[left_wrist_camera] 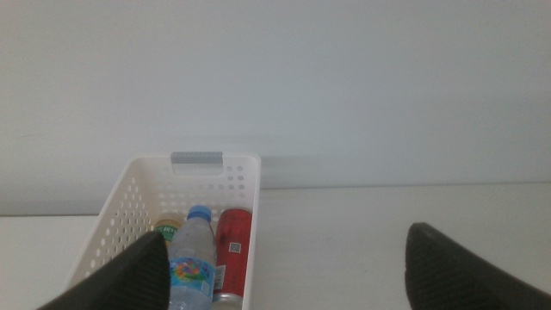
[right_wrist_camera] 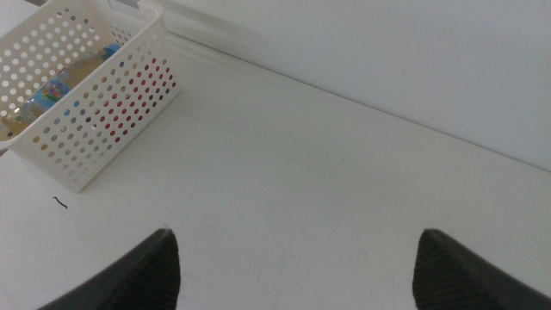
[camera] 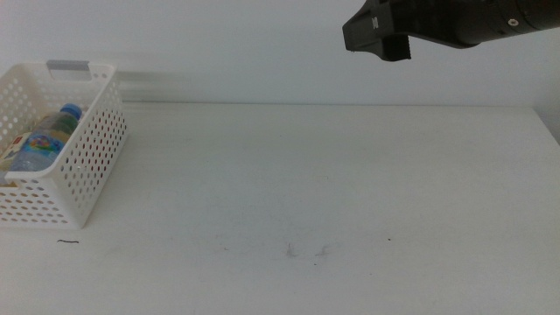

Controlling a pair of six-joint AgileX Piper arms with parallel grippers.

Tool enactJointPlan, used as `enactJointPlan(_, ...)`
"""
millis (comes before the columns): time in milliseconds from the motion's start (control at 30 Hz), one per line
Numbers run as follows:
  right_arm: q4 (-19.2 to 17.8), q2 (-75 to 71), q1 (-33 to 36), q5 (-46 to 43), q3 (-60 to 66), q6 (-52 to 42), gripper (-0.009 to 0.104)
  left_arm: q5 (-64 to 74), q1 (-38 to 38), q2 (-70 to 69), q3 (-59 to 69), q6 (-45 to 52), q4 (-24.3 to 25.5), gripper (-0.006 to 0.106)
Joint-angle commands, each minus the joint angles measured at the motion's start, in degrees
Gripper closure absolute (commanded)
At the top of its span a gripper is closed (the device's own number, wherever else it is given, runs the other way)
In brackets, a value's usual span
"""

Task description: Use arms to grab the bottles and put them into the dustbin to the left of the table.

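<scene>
All three bottles point(left_wrist_camera: 203, 258) lie in the dustbin point(camera: 83, 175) at nine o'clock, both end effectors, left point(left_wrist_camera: 284, 271) and right point(right_wrist_camera: 297, 267), spread empty; seemingly only retreat remains.

Bin point(camera: 87, 188) at table's point(camera: 350, 192) left edge; inside bin, side by side: bottle point(left_wrist_camera: 169, 226), water bottle point(left_wrist_camera: 194, 263) in the middle, can point(left_wrist_camera: 232, 250). Right arm point(camera: 455, 22) above table, far from bin.
</scene>
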Motion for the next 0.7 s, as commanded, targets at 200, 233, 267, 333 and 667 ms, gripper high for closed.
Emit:
enactJointPlan(200, -0.24, -1.23, -0.18, -2.59, 1.39, -0.07, 0.004, -1.24, -0.13, -0.1, 0.53, -0.67, -0.81, 0.007)
enactJointPlan(233, 0.06, -2.39, -0.87, -4.82, 3.28, -0.07, 0.004, -2.22, -0.13, -0.19, 1.11, -0.67, -1.71, 0.007)
enactJointPlan(267, 0.22, -4.38, -1.94, -7.78, 5.93, -0.07, 0.004, -4.0, -0.13, -0.56, 2.11, -0.67, -2.61, 0.007)
enactJointPlan(333, 0.22, -9.79, -4.98, -12.15, 12.01, -0.07, 0.004, -9.99, -0.13, -2.24, 6.09, -0.67, -6.45, 0.007)
enactJointPlan(667, 0.98, -41.13, -25.17, -29.66, 49.71, -0.07, 0.004, -23.6, -0.13, -18.36, 34.55, -0.67, -6.76, 0.007)
